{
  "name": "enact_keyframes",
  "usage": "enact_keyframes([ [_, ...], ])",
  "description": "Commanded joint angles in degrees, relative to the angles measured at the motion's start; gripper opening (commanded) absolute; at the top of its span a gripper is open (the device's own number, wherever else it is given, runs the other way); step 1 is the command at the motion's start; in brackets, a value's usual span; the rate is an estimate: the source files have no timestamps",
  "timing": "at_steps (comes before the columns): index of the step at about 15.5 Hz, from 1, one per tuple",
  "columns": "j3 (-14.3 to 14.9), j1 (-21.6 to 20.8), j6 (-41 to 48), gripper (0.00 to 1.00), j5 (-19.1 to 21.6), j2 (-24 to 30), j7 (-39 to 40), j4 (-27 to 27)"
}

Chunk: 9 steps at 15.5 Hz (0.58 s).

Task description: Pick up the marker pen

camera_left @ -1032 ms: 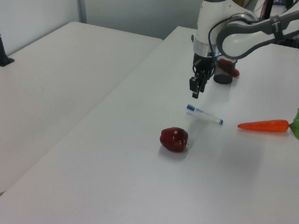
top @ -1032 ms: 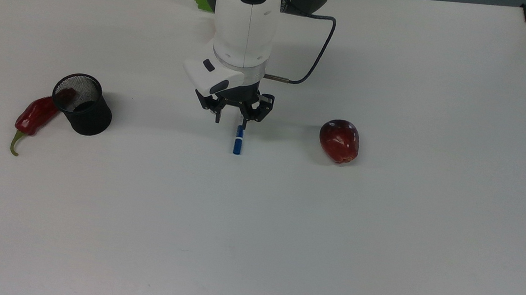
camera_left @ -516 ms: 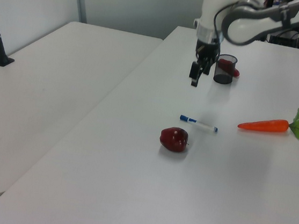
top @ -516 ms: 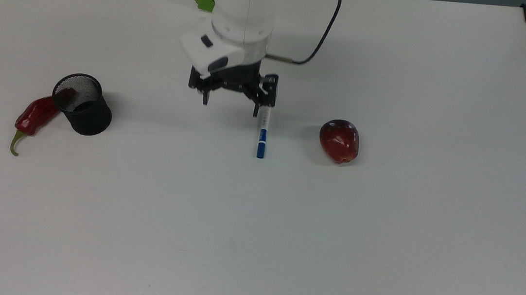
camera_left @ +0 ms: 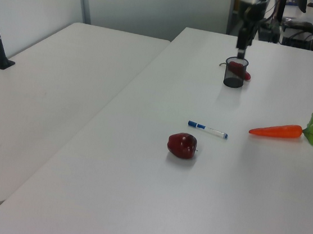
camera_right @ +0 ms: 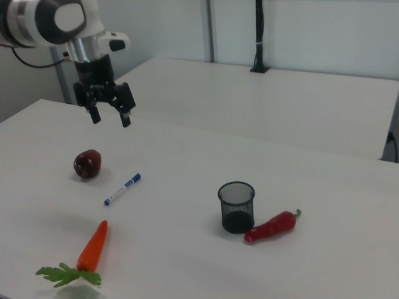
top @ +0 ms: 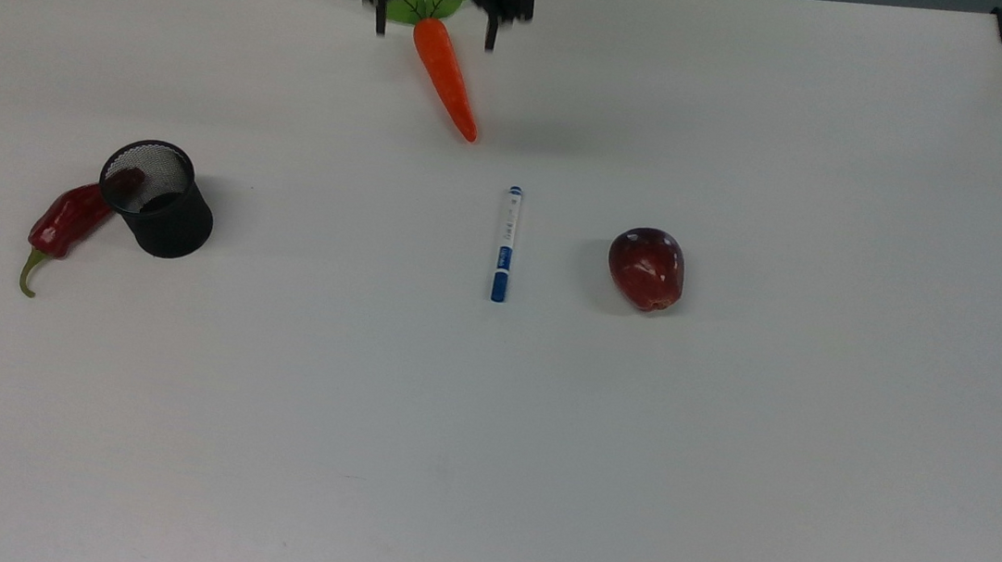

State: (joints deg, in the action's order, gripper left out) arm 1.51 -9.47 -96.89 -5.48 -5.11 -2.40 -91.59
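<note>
the gripper [top: 434, 27] hung at the top edge of the top view, its jaws spread wide and holding nothing. the marker pen [top: 505, 243] lay well below it near frame centre, flat on the table [top: 725, 453], long axis running up-down: white barrel, blue cap at the lower end.

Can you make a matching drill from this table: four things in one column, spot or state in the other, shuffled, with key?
Things:
1. pen
2. chili pepper
3. gripper
4. carrot

Places or states:
A. open, raised off the table
B. leaning against the black mesh cup
C. flat on the table beside the apple
D. green leaves at one end

Pairs: 1-C, 2-B, 3-A, 4-D
</note>
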Motion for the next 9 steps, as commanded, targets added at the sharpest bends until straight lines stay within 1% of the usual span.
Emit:
enact_keyframes([
  [1, 1.13, -0.20, 3.54, 1.00, 0.56, 4.84, 1.87, -1.93],
  [4, 1.22, 0.59, 3.81, 1.00, 0.56, 5.54, 1.79, -1.84],
  [9, 1.22, 0.68, 3.81, 1.00, 0.56, 5.28, 1.70, -1.75],
])
